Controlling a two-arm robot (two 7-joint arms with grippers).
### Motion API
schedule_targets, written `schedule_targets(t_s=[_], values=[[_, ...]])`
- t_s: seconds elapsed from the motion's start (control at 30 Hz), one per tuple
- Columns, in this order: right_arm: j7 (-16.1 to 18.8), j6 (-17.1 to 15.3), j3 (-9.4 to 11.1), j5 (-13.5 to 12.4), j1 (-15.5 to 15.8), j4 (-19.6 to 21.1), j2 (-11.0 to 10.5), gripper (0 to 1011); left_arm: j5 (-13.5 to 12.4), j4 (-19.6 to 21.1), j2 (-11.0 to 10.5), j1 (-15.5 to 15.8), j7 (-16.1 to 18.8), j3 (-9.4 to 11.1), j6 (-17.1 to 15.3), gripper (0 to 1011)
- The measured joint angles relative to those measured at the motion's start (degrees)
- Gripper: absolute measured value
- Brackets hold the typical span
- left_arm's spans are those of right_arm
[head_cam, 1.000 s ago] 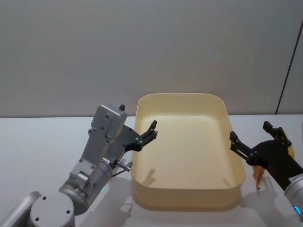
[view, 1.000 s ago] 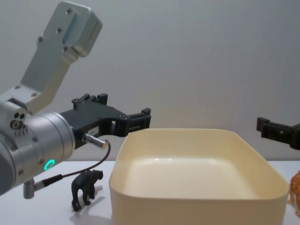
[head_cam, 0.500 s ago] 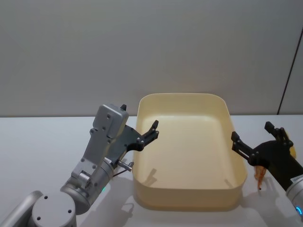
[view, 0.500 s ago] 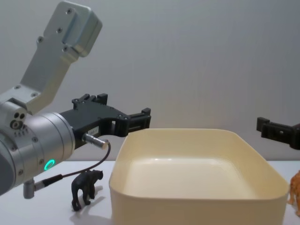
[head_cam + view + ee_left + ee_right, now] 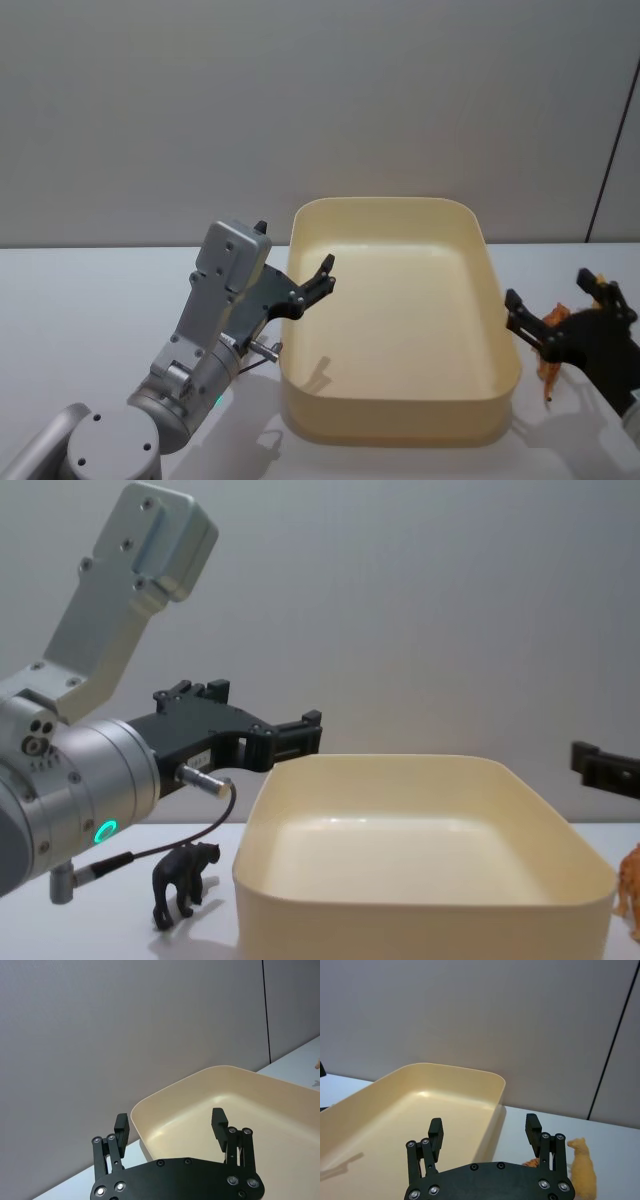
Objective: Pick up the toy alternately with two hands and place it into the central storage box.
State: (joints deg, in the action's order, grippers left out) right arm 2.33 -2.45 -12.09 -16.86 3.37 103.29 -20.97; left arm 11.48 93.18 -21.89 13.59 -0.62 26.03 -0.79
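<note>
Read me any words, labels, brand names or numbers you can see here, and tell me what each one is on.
None: no readable text, number or sign anywhere.
The central storage box is plain.
The left hand and the right hand show only screws, no lettering.
The black toy animal and the orange toy bear no marks.

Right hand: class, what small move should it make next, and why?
Probably lower the open right hand onto the orange toy beneath it: the storage box holds no toy yet, and this hand sits just outside its right wall, above the toy.
</note>
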Motion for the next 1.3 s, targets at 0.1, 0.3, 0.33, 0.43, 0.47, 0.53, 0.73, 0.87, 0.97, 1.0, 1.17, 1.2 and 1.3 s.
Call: schedule_targets(t_s=[0.1,0.3,0.33,0.43,0.47,0.53,0.73,0.87,0.97,1.0,1.17,1.2,1.3], values=[[-1.00,-0.40,0.46,-0.28,1.18,0.82,-0.76,1001,0.00,0.00,0.00,0.00,0.00,0.00,0.00,1002],[-3.61,-1.01,1.74,-1.18,3.71,2.31,-2.51,1001,0.00,0.00,0.00,0.00,0.00,0.00,0.00,1002],[-3.94,-1.05,1.92,-1.31,4.02,2.46,-2.73,1001,0.00,0.00,0.00,0.00,0.00,0.00,0.00,1002],[-5.35,-1.23,2.79,-2.01,5.28,2.92,-3.75,1001,0.00,0.00,0.00,0.00,0.00,0.00,0.00,1001],[-5.61,-1.26,3.09,-2.18,5.67,3.02,-4.06,1001,0.00,0.00,0.00,0.00,0.00,0.00,0.00,1002],[-6.49,-1.39,3.75,-2.80,6.43,3.11,-4.70,1001,0.00,0.00,0.00,0.00,0.00,0.00,0.00,1002],[-7.65,-1.97,5.17,-4.17,7.56,2.69,-5.98,1001,0.00,0.00,0.00,0.00,0.00,0.00,0.00,1002],[-7.65,-2.40,5.61,-4.66,7.52,1.99,-6.25,1001,0.00,0.00,0.00,0.00,0.00,0.00,0.00,1002],[-7.16,-3.15,5.79,-4.91,6.74,0.72,-6.20,1001,0.00,0.00,0.00,0.00,0.00,0.00,0.00,1002],[-6.95,-3.37,5.80,-4.93,6.51,0.43,-6.13,1001,0.00,0.00,0.00,0.00,0.00,0.00,0.00,1002],[-5.95,-4.52,5.59,-4.79,4.70,-1.80,-5.43,1001,0.00,0.00,0.00,0.00,0.00,0.00,0.00,1002],[-5.65,-4.85,5.47,-4.64,4.00,-2.61,-5.12,1001,0.00,0.00,0.00,0.00,0.00,0.00,0.00,1002],[-5.21,-5.35,5.25,-4.28,2.80,-4.07,-4.57,1001,0.00,0.00,0.00,0.00,0.00,0.00,0.00,1002]])
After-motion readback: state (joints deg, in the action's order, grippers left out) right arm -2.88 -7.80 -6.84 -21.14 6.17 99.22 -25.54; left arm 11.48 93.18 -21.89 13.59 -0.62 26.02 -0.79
